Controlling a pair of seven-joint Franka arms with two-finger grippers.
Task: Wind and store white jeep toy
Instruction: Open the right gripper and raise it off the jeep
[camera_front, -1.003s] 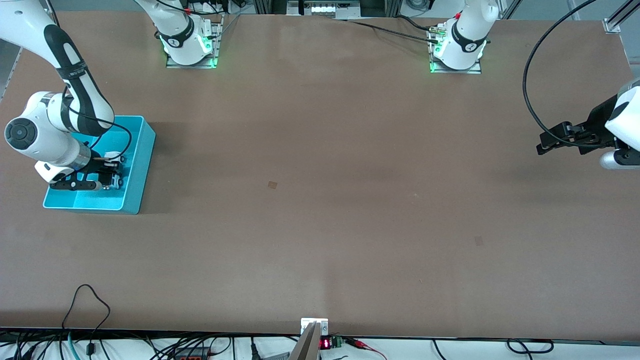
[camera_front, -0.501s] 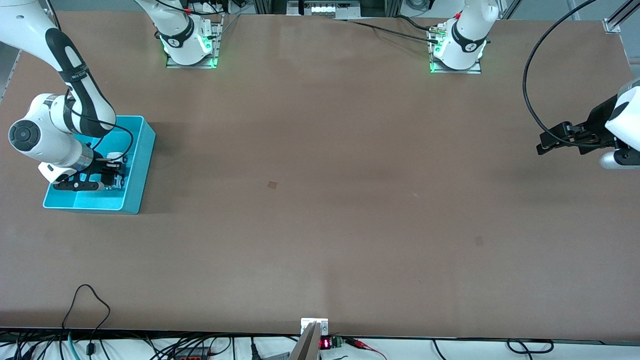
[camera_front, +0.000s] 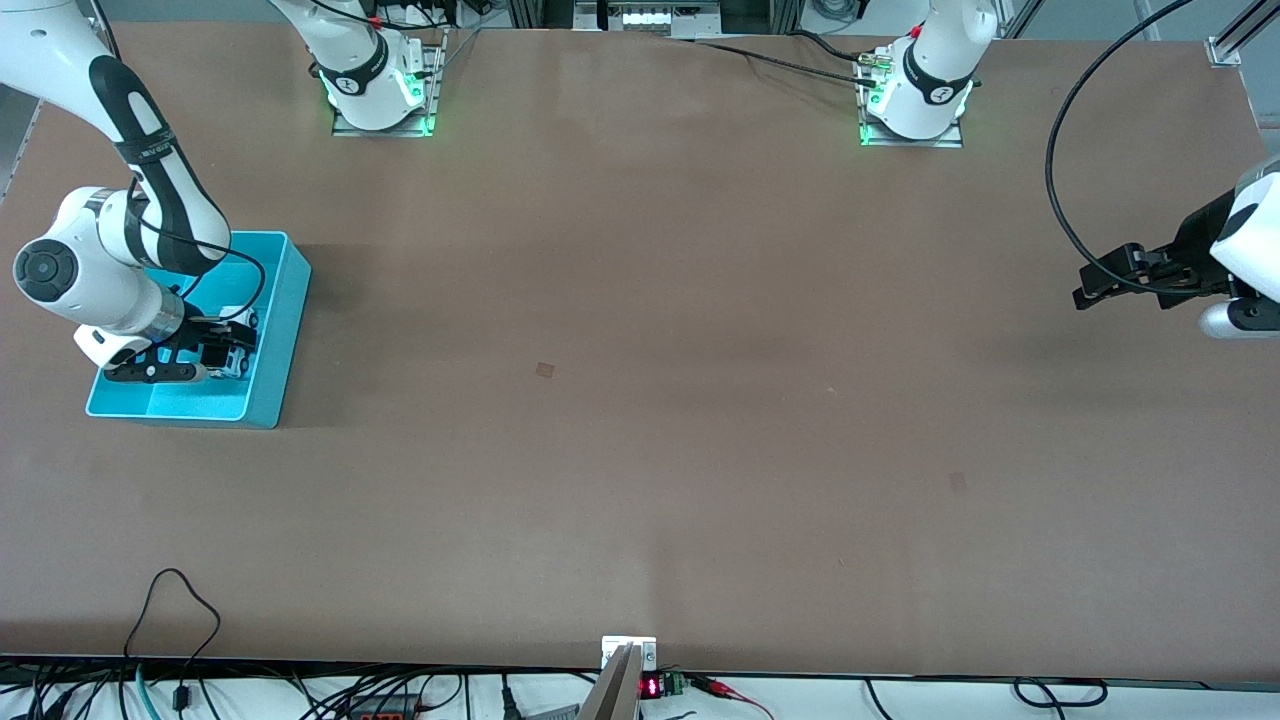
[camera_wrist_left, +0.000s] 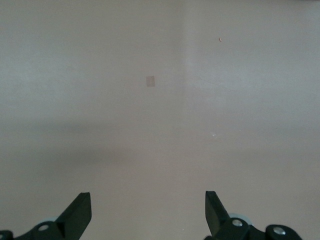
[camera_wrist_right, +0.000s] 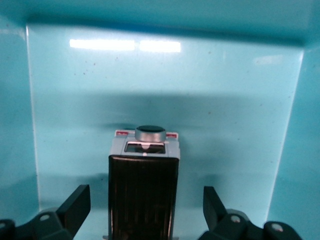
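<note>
Jaws on both grippers stand apart, neither clamped on anything. We go big to small from there: the brown table (camera_front: 640, 400) fills the front view, w/ a small darker square patch (camera_front: 545, 370) near its middle and another (camera_front: 958, 482) toward the left arm's end, nearer the front camera. Along the table's near edge we see a tangle of cables (camera_front: 180, 600). Next, the cyan bin (camera_front: 275, 340) sits at the right arm's end of the table, open top, plain walls. We see the right arm reaching down into it, and the right gripper (camera_front: 225, 350) is low inside the bin, its two black fingers (camera_wrist_right: 75, 205) standing to either side of the toy w/ a gap on each side, not touching it. The left arm waits at its own end, w/ the left gripper (camera_front: 1095, 285) hanging over bare table; in the left wrist view its fingertips (camera_wrist_left: 80, 212) are spread wide over nothing but table surface. Smallest: the white jeep toy (camera_wrist_right: 144, 190) rests on the bin's floor, upright on its wheels, black ribbed roof up. In the right wrist view we see a round dark knob w/ a silver rim (camera_wrist_right: 150, 132) at one end of it, flanked by small red marks.
</note>
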